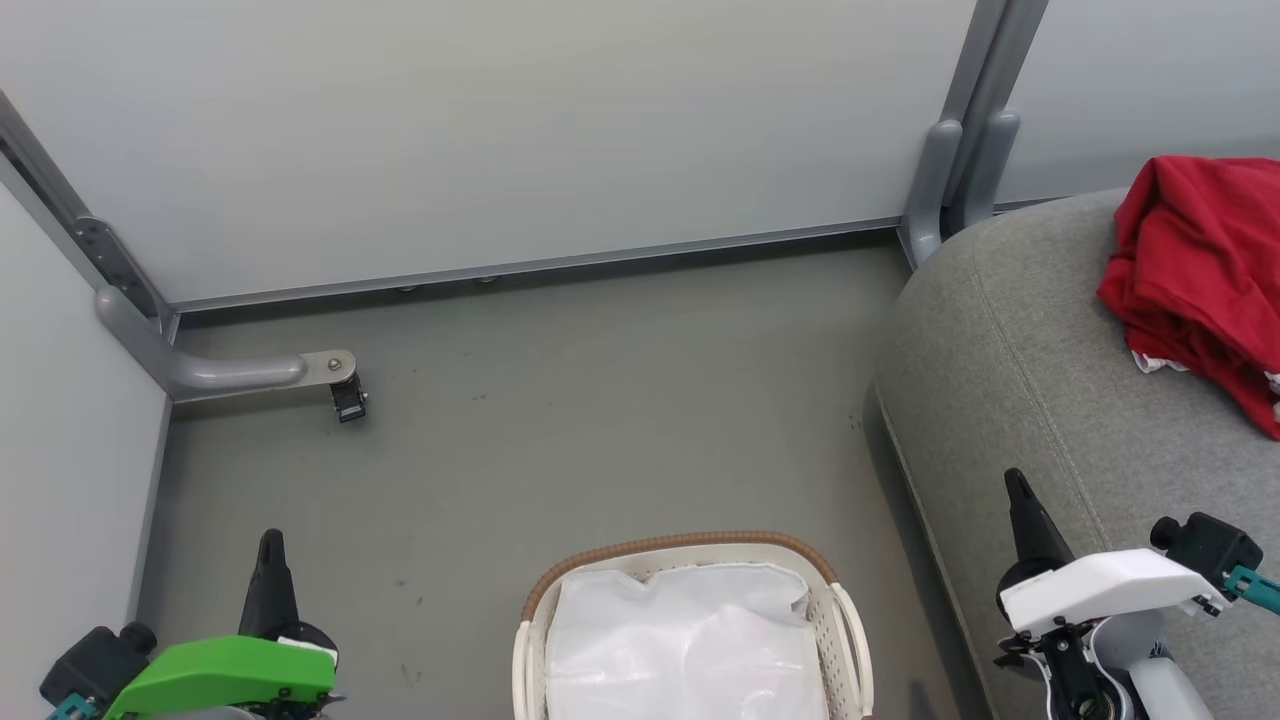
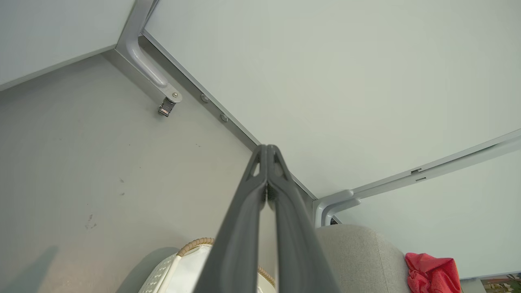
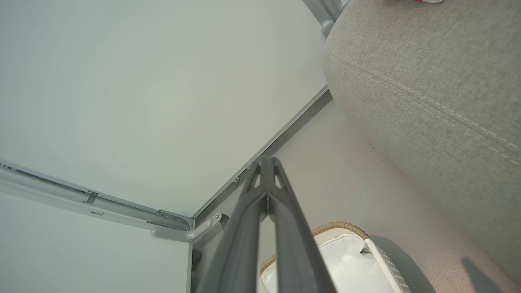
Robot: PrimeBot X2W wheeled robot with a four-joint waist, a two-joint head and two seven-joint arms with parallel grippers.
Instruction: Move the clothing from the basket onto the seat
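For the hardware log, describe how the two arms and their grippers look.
The left gripper has dark grey tapered fingers with triangular cut-outs near the tips, behind a bright green plastic cover. The right gripper matches but wears a white plastic cover. Each wrist carries a black knob and a teal connector.

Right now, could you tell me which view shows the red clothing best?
The head view: the red clothing lies heaped on the grey seat, large, cropped at the right edge. The left wrist view shows a small crumpled part; the right wrist view, a sliver at its top edge.
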